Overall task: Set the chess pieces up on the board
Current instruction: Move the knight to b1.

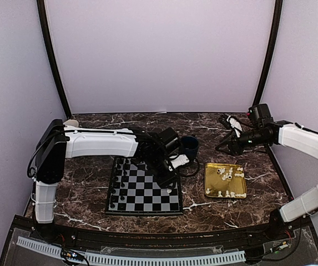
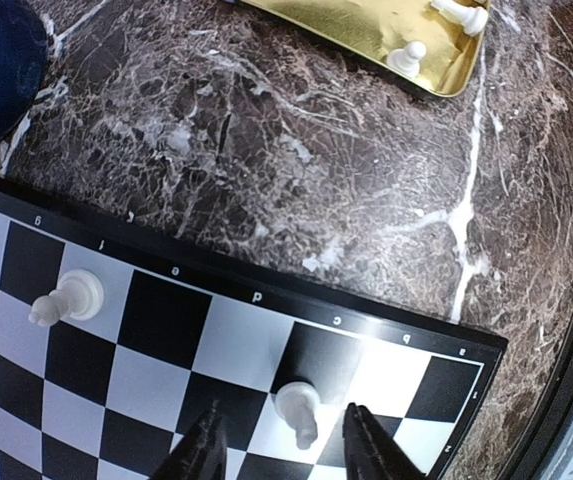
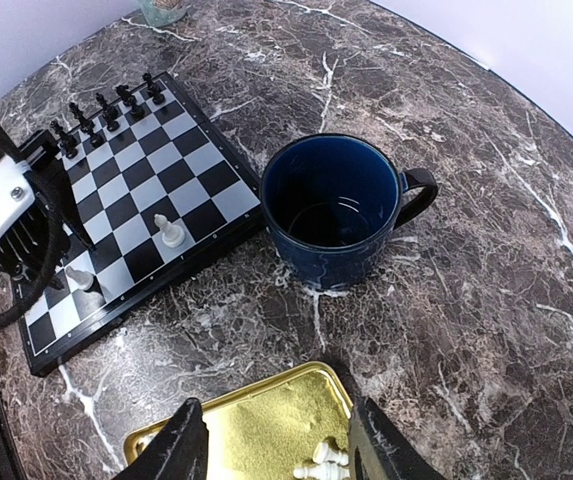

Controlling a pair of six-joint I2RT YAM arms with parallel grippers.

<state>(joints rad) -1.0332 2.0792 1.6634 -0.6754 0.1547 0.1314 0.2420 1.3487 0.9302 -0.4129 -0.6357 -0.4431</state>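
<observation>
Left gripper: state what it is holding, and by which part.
Nothing is held. The left gripper stands open astride a white chess piece on the board, a gap showing on each side of the piece.

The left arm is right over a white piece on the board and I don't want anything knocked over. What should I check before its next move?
1. Left gripper open, jaws either side of the white piece, not touching it: ok.
2. That piece upright inside its square on the board: cannot tell; it looks tilted in the wrist view.
3. Other white piece standing on the board, away from the left gripper: ok.
4. Right gripper open and empty over the tray: ok.
5. White pieces in the tray for the next pick: ok.
</observation>
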